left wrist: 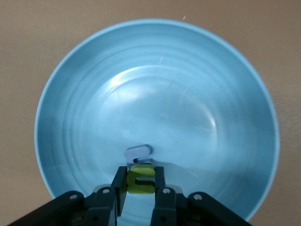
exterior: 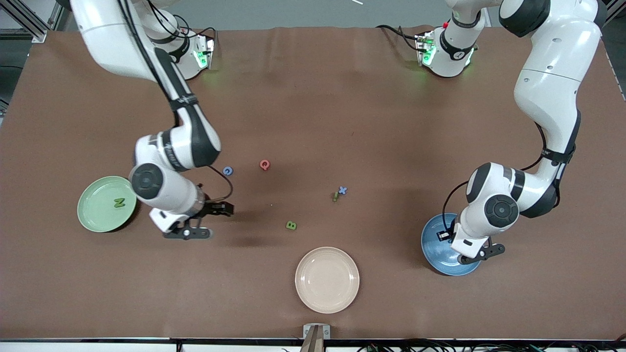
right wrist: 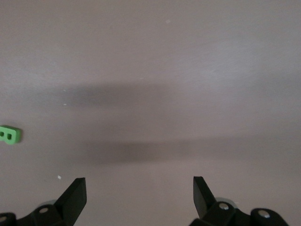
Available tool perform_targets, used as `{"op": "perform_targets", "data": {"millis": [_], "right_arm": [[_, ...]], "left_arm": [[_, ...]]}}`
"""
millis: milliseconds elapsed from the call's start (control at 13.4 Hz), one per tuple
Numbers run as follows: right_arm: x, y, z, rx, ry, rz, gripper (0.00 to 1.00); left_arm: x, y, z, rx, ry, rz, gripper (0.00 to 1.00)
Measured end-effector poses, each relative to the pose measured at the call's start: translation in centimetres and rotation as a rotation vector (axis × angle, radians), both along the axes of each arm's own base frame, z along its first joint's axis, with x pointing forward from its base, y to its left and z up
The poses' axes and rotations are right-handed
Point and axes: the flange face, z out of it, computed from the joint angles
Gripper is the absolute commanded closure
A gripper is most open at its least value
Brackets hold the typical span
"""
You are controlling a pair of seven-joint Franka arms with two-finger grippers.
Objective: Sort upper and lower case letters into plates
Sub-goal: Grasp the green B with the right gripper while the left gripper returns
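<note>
My left gripper is over the blue plate, shut on a small green letter held just above the plate's floor. A pale blue letter lies in that plate beside the fingertips. My right gripper is open and empty over bare table beside the pale green plate, which holds a green N. On the table lie a blue letter, a red Q, a blue x touching a small green letter, and a green B, which also shows in the right wrist view.
A cream-white plate stands near the table's edge closest to the front camera, nearer than the green B. The brown table cover spreads under everything. The arms' bases stand along the table's top edge in the front view.
</note>
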Motion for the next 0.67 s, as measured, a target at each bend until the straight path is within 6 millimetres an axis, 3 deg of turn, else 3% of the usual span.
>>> {"op": "perform_targets", "data": {"millis": [374, 523, 673], "right_arm": [[-1.7, 12.2, -5.0, 0.036, -0.104, -0.134, 0.01], [-2.0, 14.7, -5.8, 0.057, -0.135, -0.158, 0.01], [-1.7, 15.8, -6.4, 0.082, -0.175, -0.172, 0.01]], "left_arm": [[0.1, 1.7, -0.3, 0.036, -0.004, -0.009, 0.99], [0.1, 2.2, -0.4, 0.042, -0.005, -0.007, 0.99], [0.0, 2.2, -0.4, 0.044, -0.004, -0.009, 0.99]]}}
